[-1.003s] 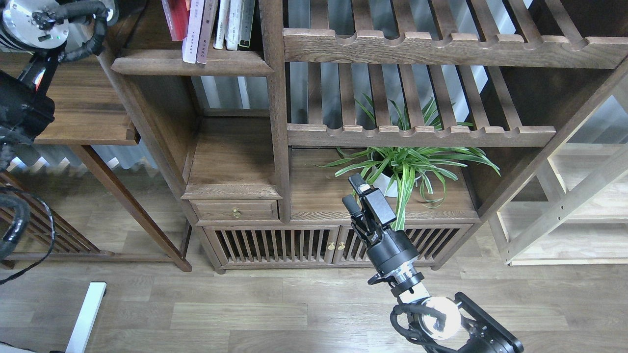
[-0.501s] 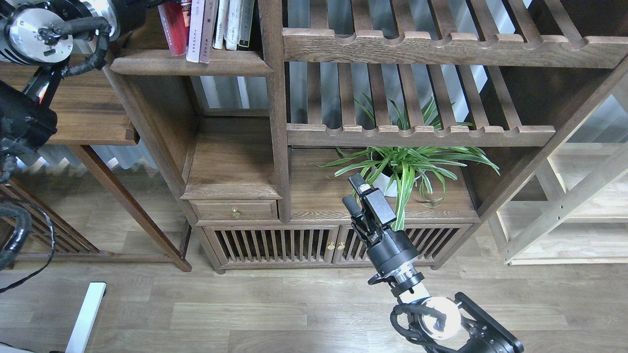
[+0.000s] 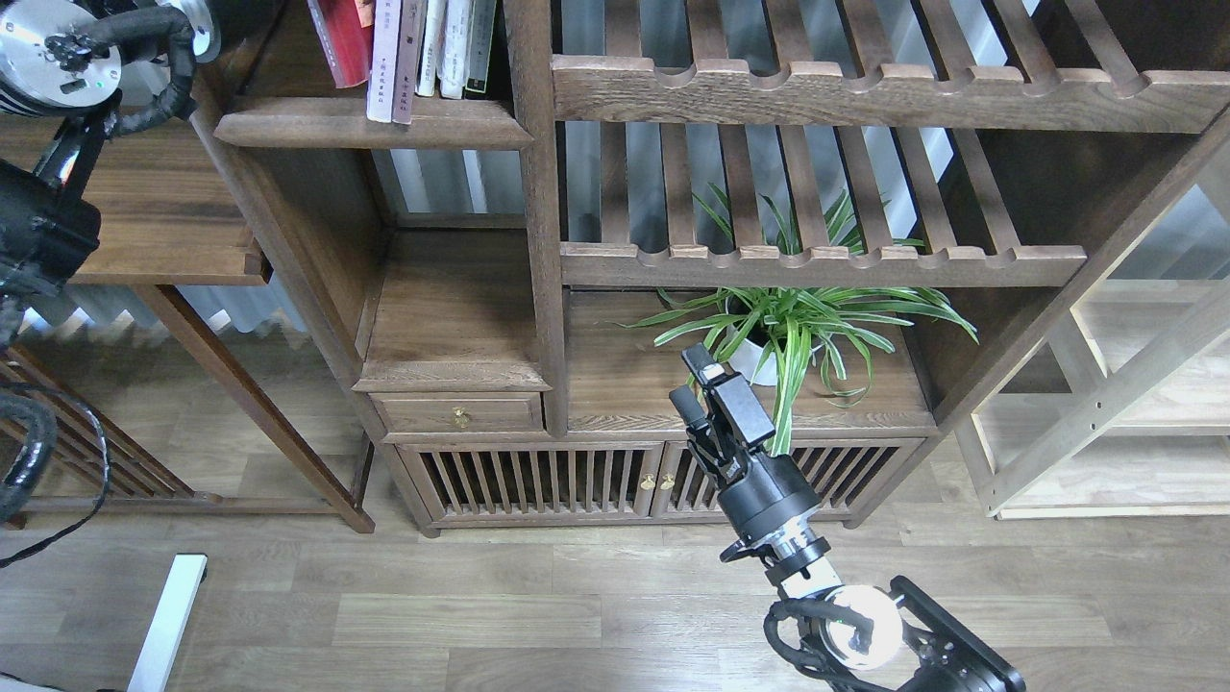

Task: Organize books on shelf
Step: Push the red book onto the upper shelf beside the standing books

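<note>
Five book spines at least showed at the top edge of the head view, standing side by side on the shelf (image 3: pixel 375 123), a dark-brown board with a thick moulded front edge in the upper left bay of the cabinet. Counted from the left: one red book (image 3: pixel 338 38) leaning to the left, one pale book (image 3: pixel 385 58) with small print on its spine, one narrower pinkish spine (image 3: pixel 406 58) tight against it, then two thin white volumes (image 3: pixel 444 46) and one dark-spined volume (image 3: pixel 479 46) near the upright post. Their tops were cut off by the frame, so no covers could be read.

Two arms were in view. The left arm (image 3: pixel 58 58) rose along the left edge, its silver joint beside the shelf's left end; its gripper lay past the top of the frame. The right gripper (image 3: pixel 700 380) hung low in front of the cabinet, well apart from the books, its two fingers fully open around nothing.

One potted plant (image 3: pixel 788 327) with striped leaves sat in the lower right bay, just behind that gripper. Two slatted racks (image 3: pixel 846 86) with scalloped rails spanned the right side. One small drawer (image 3: pixel 461 413) with one brass knob sat above two slatted doors (image 3: pixel 538 481).
</note>
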You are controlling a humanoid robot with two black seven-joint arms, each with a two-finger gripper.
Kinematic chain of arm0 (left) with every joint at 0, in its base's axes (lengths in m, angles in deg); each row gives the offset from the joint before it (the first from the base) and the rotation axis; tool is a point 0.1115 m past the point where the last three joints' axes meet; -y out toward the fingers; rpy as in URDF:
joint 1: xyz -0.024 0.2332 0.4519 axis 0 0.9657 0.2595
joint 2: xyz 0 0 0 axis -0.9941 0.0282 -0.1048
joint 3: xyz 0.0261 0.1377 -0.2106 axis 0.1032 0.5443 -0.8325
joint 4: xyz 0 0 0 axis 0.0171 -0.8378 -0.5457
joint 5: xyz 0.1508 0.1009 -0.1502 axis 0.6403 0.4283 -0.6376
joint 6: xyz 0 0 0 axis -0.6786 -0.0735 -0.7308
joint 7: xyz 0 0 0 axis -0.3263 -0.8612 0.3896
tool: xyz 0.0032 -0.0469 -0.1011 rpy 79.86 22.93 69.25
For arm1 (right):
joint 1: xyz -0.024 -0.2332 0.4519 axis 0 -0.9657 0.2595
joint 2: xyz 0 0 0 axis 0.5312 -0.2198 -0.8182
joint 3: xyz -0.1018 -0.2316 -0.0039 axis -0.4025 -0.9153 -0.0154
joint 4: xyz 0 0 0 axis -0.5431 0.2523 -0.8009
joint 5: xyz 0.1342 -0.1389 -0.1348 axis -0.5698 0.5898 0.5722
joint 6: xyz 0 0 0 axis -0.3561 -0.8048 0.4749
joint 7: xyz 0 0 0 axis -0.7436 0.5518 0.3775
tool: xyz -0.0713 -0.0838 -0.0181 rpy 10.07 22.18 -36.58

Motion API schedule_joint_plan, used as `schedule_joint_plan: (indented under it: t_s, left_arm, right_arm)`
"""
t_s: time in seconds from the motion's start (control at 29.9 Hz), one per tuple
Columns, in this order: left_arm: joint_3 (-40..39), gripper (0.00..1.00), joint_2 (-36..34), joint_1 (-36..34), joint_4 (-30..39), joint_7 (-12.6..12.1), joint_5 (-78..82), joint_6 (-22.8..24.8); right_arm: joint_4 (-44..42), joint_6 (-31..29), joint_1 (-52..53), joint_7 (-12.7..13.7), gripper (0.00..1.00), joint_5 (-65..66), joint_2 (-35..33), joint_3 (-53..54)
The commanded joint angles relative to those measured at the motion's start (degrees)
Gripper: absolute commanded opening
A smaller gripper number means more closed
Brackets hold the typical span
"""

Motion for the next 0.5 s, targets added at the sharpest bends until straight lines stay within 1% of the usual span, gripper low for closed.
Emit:
schedule_joint_plan:
  t_s: [0.0, 0.33, 0.47]
  left_arm:
    - [0.3, 0.99, 0.0, 0.0, 0.0, 0.0, 0.0, 0.0]
    - [0.5, 0.99, 0.1, 0.0, 0.1, 0.0, 0.0, 0.2]
    - [-0.5, 0.99, 0.1, -0.1, 1.7, 0.0, -0.2, 0.4]
  right_arm:
    - [0.1, 0.0, 0.0, 0.0, 1.00, 0.0, 0.0, 0.0]
    - [0.1, 0.0, 0.0, 0.0, 1.00, 0.0, 0.0, 0.0]
    - [0.1, 0.0, 0.0, 0.0, 1.00, 0.0, 0.0, 0.1]
